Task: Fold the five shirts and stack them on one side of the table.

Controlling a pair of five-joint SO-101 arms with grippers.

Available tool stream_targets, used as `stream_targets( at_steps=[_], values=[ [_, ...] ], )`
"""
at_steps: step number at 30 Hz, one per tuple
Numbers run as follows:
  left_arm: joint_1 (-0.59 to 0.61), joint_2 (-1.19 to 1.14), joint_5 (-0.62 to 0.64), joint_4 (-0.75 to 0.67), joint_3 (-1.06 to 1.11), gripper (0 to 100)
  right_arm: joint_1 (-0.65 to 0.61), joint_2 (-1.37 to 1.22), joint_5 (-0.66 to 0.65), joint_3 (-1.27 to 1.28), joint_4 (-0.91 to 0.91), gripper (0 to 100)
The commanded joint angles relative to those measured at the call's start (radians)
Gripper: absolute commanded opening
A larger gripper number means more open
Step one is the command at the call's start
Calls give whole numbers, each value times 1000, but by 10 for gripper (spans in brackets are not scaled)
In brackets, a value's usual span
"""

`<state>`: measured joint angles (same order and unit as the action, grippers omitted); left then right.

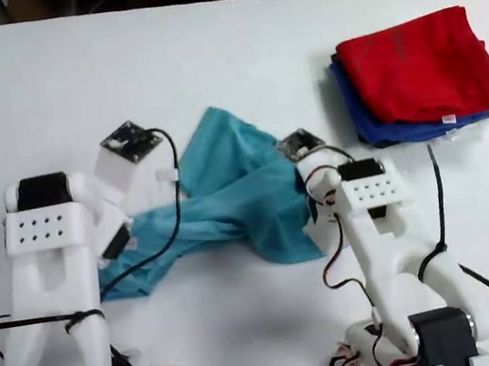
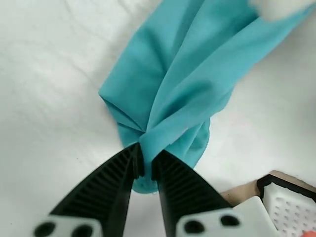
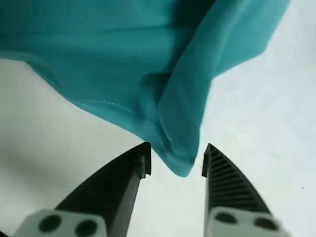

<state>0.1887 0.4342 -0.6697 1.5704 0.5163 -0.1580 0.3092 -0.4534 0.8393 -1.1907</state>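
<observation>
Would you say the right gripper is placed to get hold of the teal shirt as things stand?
Probably yes: the right gripper is open, and a folded edge of the teal shirt sits between its jaws, unobstructed.

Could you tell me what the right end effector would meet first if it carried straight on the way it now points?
Most likely the teal shirt: its folded corner sits between the right end effector's open jaws, though depth is unclear.

Setting: a robotics test bench; the room type is otherwise indeterminate. Indicators — a white-topped table (image 1: 206, 51); two white plastic manipulators, left arm (image 1: 54, 267) and right arm (image 1: 380, 218), based at its near edge; exposed black cables (image 1: 439, 200) routed along them. Beyond the far edge: dark, indistinct furnishings.
</observation>
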Motion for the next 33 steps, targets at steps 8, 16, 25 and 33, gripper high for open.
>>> stream_targets(
  at_steps=[8, 16, 25, 33],
  values=[
    [11, 11, 11, -3, -10, 26, 2, 42, -8, 44, 110, 175],
    [11, 11, 11, -3, -10, 26, 2, -27, -8, 43, 186, 173],
    [11, 11, 6, -9, -10, 26, 7, -143, 2, -11, 186, 6],
    [11, 11, 6, -12, -25, 26, 136, 1, -8, -167, 67, 19]
  ],
)
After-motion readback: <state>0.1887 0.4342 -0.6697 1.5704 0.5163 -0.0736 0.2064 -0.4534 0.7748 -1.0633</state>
